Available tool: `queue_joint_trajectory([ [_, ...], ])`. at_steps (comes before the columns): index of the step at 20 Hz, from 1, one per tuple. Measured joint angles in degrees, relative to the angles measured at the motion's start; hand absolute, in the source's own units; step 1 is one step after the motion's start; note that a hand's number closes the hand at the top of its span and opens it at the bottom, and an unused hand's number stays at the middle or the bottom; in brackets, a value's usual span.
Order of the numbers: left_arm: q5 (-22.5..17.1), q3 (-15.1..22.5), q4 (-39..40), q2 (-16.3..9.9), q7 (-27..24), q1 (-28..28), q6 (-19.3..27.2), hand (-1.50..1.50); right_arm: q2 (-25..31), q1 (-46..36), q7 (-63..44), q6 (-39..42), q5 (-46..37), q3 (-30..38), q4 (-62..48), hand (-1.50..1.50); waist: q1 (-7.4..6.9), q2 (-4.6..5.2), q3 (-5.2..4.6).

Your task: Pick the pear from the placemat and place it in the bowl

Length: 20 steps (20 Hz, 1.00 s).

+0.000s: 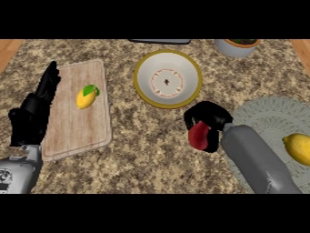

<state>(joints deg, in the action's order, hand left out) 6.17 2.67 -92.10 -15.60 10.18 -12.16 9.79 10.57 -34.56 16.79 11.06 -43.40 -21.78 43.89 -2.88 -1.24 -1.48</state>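
Fingers of the right hand (207, 119) curl round a red pear (199, 135) just below the bowl (168, 80); left hand (35, 109) rests open at the left edge.

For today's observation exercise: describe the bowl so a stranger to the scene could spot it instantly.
Start at the speckled stone counter. Near its far middle, right of the wooden cutting board, sits the bowl. It is round and cream with a yellowish rim and a ring pattern inside, unlike the fruit around it.

We find the bowl (168, 84) behind centre on the counter (150, 150). A cutting board (80, 113) lies to its left, bearing a mango (87, 96). The placemat (271, 118) lies front right, a lemon (305, 149) on it.
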Motion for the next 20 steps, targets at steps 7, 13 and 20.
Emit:
queue_joint_trajectory([
  [7,-0.21,1.32,1.09,0.84,0.18,-1.99,-1.02,0.00,-8.46,1.48,-13.03,-4.85,4.56,-12.86,11.35,1.50,-2.86,0.49,1.21],
  [13,0.08,1.35,1.68,1.02,0.39,-2.52,-0.86,0.00,-10.07,4.58,-25.75,-17.16,12.73,-21.22,26.04,1.50,-2.15,0.29,1.50],
  [20,0.31,0.26,2.34,0.80,0.18,-2.15,-0.21,0.00,-10.47,0.24,-49.43,-33.25,10.37,-30.54,37.89,1.50,-0.14,0.30,1.38],
])
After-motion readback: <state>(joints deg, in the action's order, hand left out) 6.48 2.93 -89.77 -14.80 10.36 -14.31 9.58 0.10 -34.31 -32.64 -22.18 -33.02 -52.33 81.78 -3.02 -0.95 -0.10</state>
